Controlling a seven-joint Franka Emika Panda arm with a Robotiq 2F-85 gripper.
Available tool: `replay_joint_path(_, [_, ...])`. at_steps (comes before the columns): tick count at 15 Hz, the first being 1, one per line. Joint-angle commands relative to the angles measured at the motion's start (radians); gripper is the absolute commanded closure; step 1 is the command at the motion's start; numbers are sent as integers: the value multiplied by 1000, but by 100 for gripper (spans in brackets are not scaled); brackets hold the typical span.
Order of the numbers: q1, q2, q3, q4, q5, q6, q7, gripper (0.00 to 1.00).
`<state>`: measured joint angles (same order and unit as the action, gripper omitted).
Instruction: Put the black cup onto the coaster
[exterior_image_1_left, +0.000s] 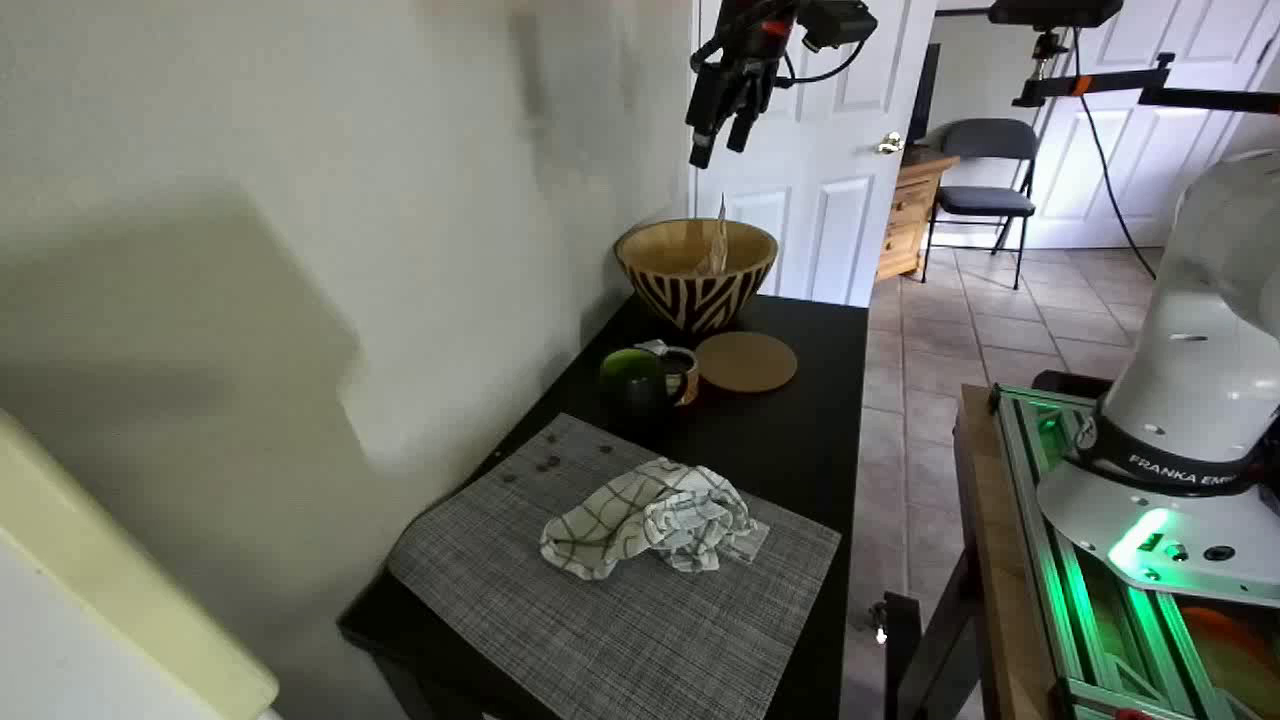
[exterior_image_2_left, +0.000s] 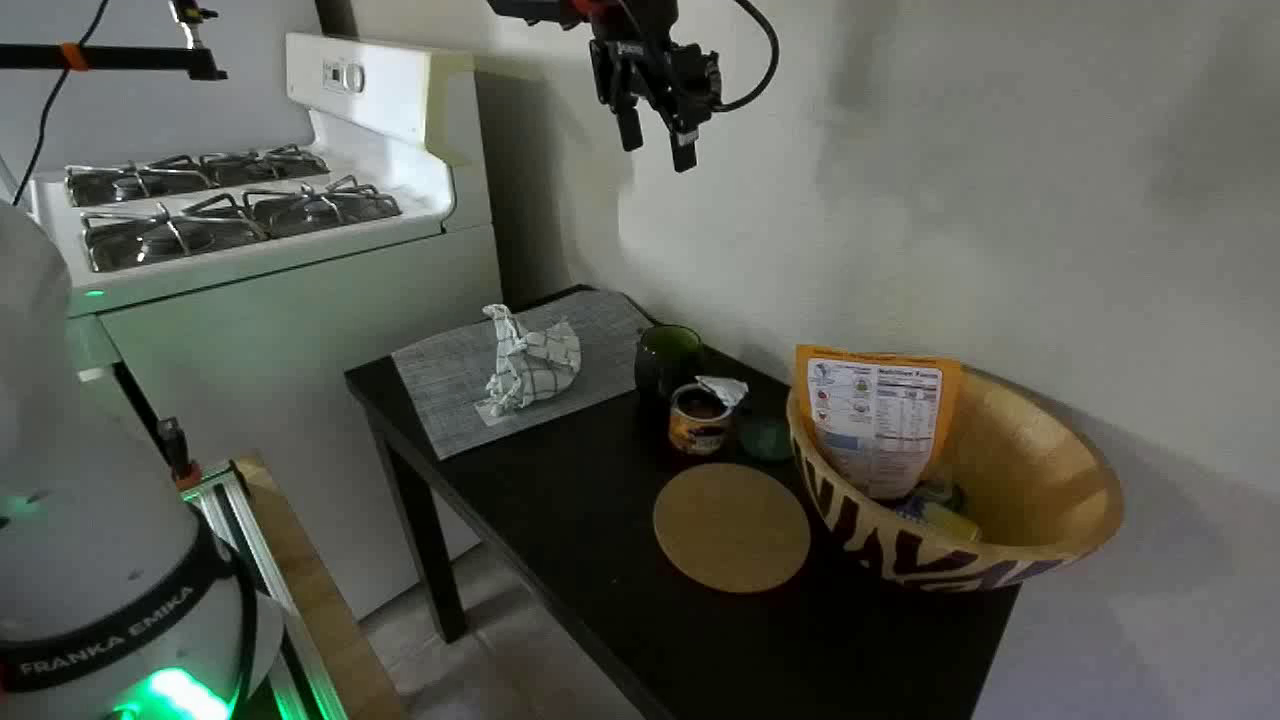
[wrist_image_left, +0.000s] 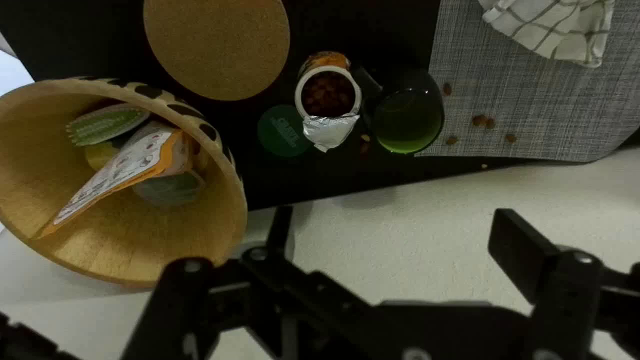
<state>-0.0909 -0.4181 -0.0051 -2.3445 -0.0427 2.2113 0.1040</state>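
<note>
- Black cup (exterior_image_1_left: 636, 395): upright by the worktop (exterior_image_2_left: 590, 525) edge nearest the wall (exterior_image_2_left: 1000, 180), beside the can (exterior_image_2_left: 699, 432).
- Tan coaster (exterior_image_2_left: 731, 528): flat, between the long edges, near the bowl (exterior_image_2_left: 1045, 470).
- Claw (exterior_image_2_left: 657, 152): spread wide, above worktop height.

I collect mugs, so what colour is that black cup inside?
The black cup is green inside, clearest in the wrist view.

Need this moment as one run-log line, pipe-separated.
gripper: open, holding nothing, above table height | black cup: upright on table, beside open can | coaster: flat on table | status: cup not placed
</note>
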Motion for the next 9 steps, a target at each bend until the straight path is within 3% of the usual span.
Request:
replay_joint_path(1, [6,0,-6,2,-3,-2,2,0])
replay_joint_path(6, [5,-2,-2,-21,-14,-1,1,0])
replay_joint_path(9, [41,-29,-37,-111,12,14,-155,0])
